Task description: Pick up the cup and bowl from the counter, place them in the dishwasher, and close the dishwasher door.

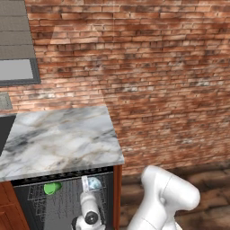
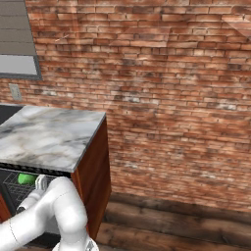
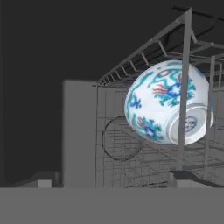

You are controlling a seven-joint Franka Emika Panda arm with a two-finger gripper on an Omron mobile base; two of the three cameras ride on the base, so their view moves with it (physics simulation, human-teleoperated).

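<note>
The dishwasher (image 1: pixel 40 209) stands open under the marble counter (image 1: pixel 58 139), its wire rack showing. The green cup (image 1: pixel 52 187) lies in the rack at the left and also shows as the cup (image 2: pixel 25 178) beside my arm. The bowl (image 3: pixel 168 103), white with blue-green flowers, is tipped on its side among the rack wires with its foot ring facing the hand camera. From the left base, the bowl (image 1: pixel 94 183) sits at the rack's right. My gripper (image 3: pixel 113 181) is open just below and left of the bowl, not touching it. The dishwasher door is out of view.
A red brick wall (image 1: pixel 157 67) runs behind and to the right. A reddish-brown cabinet side (image 2: pixel 93 171) borders the dishwasher. Wooden floor (image 2: pixel 186 220) lies to the right. A grey window frame (image 1: pixel 15 67) is at the upper left.
</note>
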